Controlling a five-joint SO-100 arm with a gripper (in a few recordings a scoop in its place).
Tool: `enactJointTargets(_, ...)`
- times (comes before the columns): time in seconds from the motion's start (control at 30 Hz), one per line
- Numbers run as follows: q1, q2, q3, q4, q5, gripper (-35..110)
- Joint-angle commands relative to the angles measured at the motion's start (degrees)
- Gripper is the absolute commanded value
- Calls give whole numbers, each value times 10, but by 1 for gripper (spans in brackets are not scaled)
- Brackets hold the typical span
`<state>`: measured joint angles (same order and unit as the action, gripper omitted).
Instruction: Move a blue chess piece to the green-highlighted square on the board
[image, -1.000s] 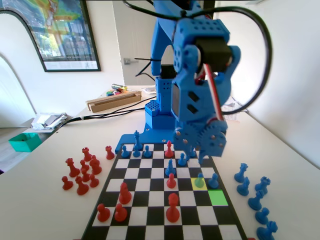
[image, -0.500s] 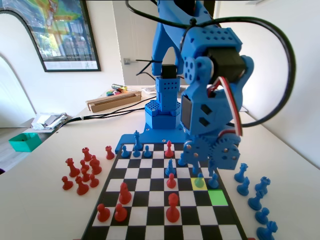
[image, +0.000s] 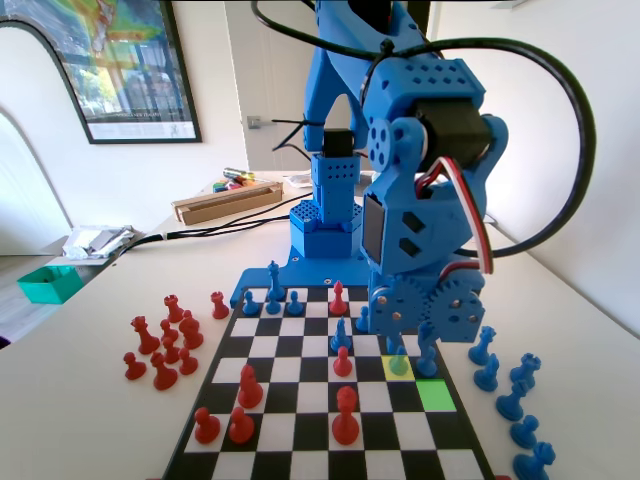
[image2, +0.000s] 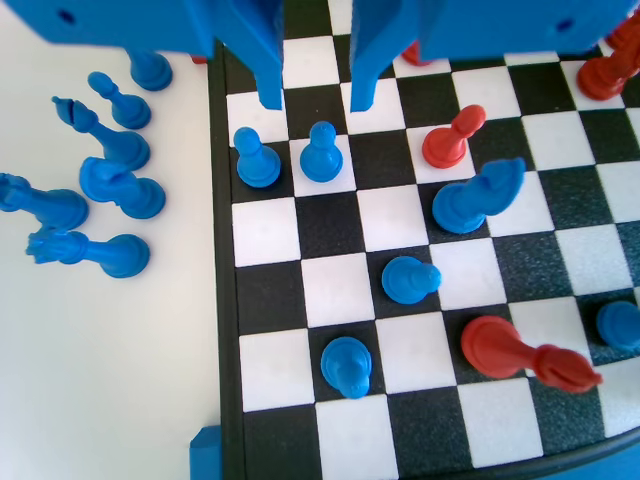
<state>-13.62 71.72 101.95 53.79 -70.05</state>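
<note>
Pawn (image: 399, 362) on yellow square (image: 386, 371); in wrist view pawn (image2: 321, 153) just below jaws, second pawn (image2: 257, 158) at its 9 o'clock. Green square (image: 436, 395) at pawn's 4 o'clock in fixed view. Gripper (image2: 318, 95) above pawn, jaws parted, holding nothing. We judge pawn light, rigid, smooth, tippy; we'd pinch under ball head.

Fixed view: was set well above the board's (image: 300, 400) near end, faced along it.
Wrist view: was aimed steeply down, close above the squares.
Shared: the board (image2: 330, 250).
</note>
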Motion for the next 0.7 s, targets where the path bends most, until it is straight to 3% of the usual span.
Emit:
enactJointTargets(0.0,-8,14,15,-3,-15,12)
enactJointTargets(0.67,-13,40,45,-24,-25,12)
